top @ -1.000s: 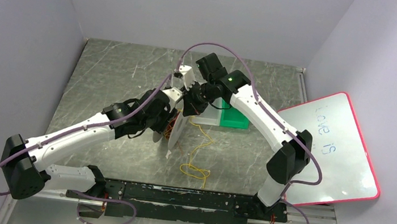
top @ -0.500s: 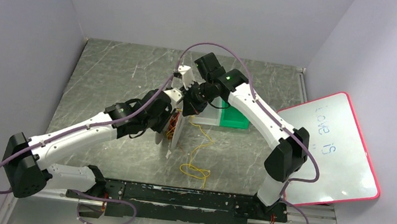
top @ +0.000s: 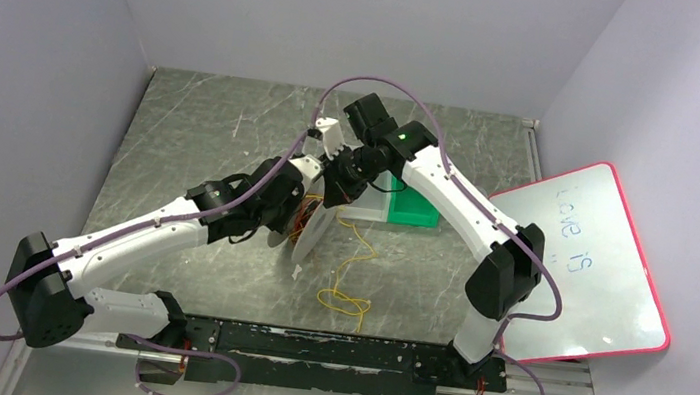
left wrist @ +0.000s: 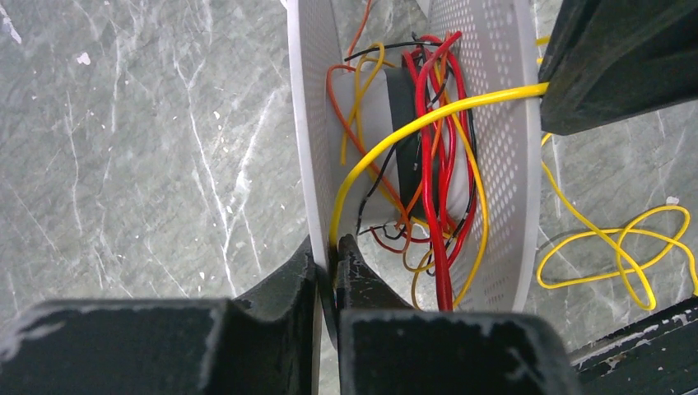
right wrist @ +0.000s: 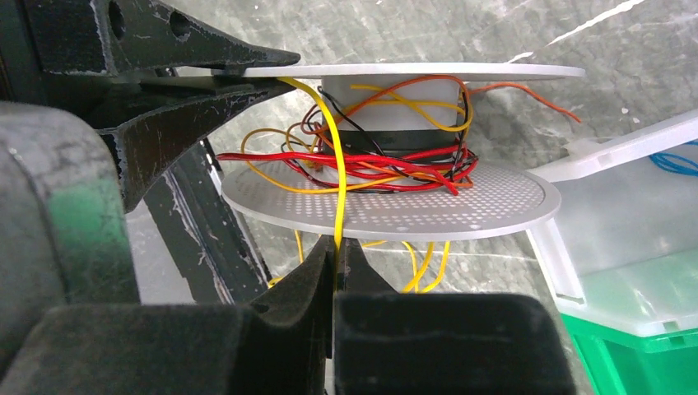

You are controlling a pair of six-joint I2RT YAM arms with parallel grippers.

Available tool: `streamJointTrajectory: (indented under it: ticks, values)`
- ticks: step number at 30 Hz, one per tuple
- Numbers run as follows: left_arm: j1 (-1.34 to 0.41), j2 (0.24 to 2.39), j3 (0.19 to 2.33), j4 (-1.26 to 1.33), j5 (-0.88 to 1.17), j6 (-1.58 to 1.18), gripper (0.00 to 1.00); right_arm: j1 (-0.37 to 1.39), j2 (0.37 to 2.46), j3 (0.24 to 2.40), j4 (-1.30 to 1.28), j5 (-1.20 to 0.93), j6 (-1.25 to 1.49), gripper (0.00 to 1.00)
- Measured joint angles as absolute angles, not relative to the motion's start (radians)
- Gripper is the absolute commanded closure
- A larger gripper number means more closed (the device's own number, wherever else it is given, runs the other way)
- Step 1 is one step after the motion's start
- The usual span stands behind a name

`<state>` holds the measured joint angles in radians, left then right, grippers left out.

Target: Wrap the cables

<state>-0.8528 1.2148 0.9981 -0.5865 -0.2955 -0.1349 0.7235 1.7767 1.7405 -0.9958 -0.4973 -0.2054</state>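
A white spool (top: 314, 228) with two perforated discs stands on edge at mid-table. Red, orange and yellow cables (left wrist: 436, 164) are wound loosely round its hub. My left gripper (left wrist: 332, 247) is shut on the rim of one disc (left wrist: 306, 123), and the yellow cable (left wrist: 428, 123) runs down between that rim and one finger. My right gripper (right wrist: 337, 245) is shut on the same yellow cable (right wrist: 336, 181), just outside the other disc (right wrist: 411, 210). The loose end of the cable lies in loops (top: 343, 301) on the table.
A green bin (top: 412, 207) with a clear tray (right wrist: 625, 214) on it sits right behind the spool, close to the right arm. A pink-rimmed whiteboard (top: 584, 267) leans at the right edge. Purple arm hoses arch over the spool.
My left gripper has closed from open onto the spool's disc rim. The left arm has shifted slightly and the spool has tilted a little. The right gripper has stayed shut on the yellow cable.
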Motion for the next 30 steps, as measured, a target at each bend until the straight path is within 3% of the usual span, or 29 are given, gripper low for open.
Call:
streamJointTrajectory:
  ticks: [3, 7, 15, 30]
  values:
    - [-0.852, 1.215, 0.998, -0.586, -0.295, -0.136, 0.93, 0.723, 1.777, 1.741, -1.001, -0.501, -0.199, 1.00]
    - [-0.852, 1.215, 0.998, -0.586, -0.295, -0.139, 0.93, 0.723, 1.777, 1.741, -1.000, -0.498, -0.184, 0.86]
    - [-0.849, 1.208, 0.997, -0.590, -0.303, -0.146, 0.93, 0.726, 1.775, 1.738, -0.979, -0.460, -0.140, 0.72]
    - [-0.855, 1.205, 0.997, -0.588, -0.306, -0.150, 0.93, 0.740, 1.609, 1.631, -0.804, -0.282, -0.078, 0.54]
